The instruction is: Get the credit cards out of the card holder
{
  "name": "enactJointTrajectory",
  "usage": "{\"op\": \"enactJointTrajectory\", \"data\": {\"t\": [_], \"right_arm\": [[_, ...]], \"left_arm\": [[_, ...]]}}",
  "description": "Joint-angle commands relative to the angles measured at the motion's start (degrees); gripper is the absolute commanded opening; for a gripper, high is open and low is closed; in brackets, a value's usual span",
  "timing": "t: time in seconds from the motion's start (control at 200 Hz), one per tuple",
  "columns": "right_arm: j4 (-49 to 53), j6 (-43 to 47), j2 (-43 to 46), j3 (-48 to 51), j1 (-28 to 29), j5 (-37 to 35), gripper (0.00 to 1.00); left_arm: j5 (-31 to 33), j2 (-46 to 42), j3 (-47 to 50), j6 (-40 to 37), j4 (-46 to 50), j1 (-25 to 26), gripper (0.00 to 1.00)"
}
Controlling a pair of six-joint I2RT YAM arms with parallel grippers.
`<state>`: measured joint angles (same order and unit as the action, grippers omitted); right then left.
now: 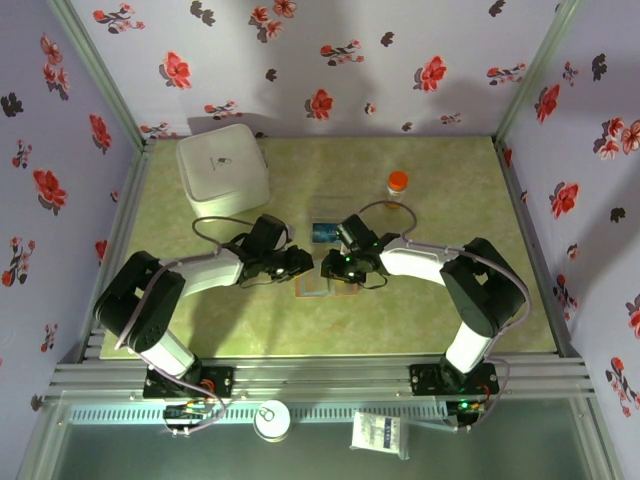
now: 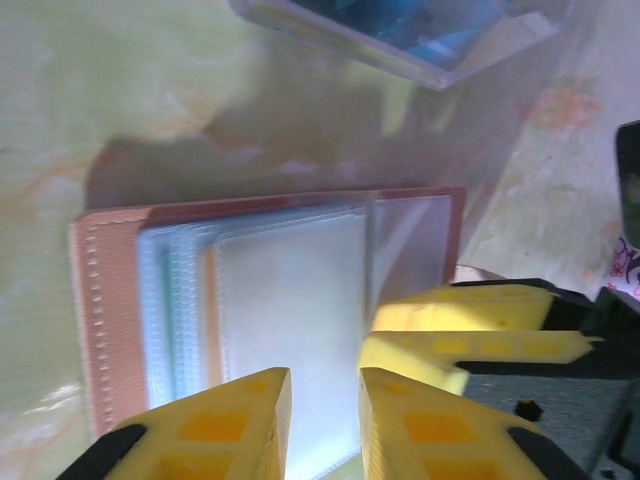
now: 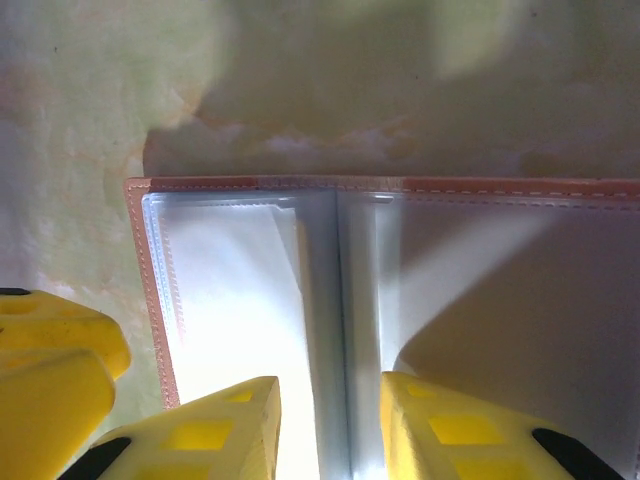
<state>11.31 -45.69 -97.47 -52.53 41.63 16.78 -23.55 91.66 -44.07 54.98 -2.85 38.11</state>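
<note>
Flowered wallpaper [image 1: 350, 60] closes round a green marbled table [image 1: 480, 310], white container [image 1: 222, 167] at its far left. At mid-table the card holder [image 3: 480, 300] lies open and flat; left gripper [image 2: 325, 420] slightly parted over its sleeves, right gripper [image 3: 330, 430] spread astride its fold.

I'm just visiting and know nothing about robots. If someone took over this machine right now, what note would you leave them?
Left gripper: jaws slightly apart over the card holder pockets, nothing visible between them.
Right gripper: jaws apart astride the holder's centre fold. It is unclear whether they pinch it.
The card holder lies open and flat on the table.
What looks like a blue card lies in the clear box beyond it.
Done: probably that one card is out.
Left: glare hides the pockets, so check them and pull out any cards you find.
</note>
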Motion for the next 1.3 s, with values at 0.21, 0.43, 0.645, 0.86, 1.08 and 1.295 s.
{"op": "enactJointTrajectory", "data": {"t": [0.21, 0.43, 0.645, 0.86, 1.08, 1.295], "right_arm": [[-1.4, -1.4, 1.3, 1.1, -0.5, 1.2, 0.27], [-2.9, -1.6, 0.5, 1.5, -0.7, 2.6, 0.26], [-4.2, -1.9, -0.2, 1.8, -0.8, 3.5, 0.25], [-4.5, -1.9, -0.8, 2.7, -1.0, 3.4, 0.20], [-4.9, -1.9, -1.6, 3.0, -1.1, 3.8, 0.21], [-4.7, -1.8, -0.8, 3.6, -1.4, 2.9, 0.14]], "left_arm": [[-0.8, 2.7, -1.8, 1.6, -1.8, 1.5, 0.28], [0.5, 1.6, -1.9, 0.7, 0.2, 1.5, 0.28], [1.3, 1.1, -1.8, 0.2, 1.6, 1.5, 0.28], [2.0, 0.0, -1.7, -0.1, 2.7, 1.5, 0.28], [2.5, -0.8, -1.8, -0.6, 3.7, 1.5, 0.28], [3.1, -1.2, -1.8, -0.7, 4.3, 1.4, 0.29]]}}
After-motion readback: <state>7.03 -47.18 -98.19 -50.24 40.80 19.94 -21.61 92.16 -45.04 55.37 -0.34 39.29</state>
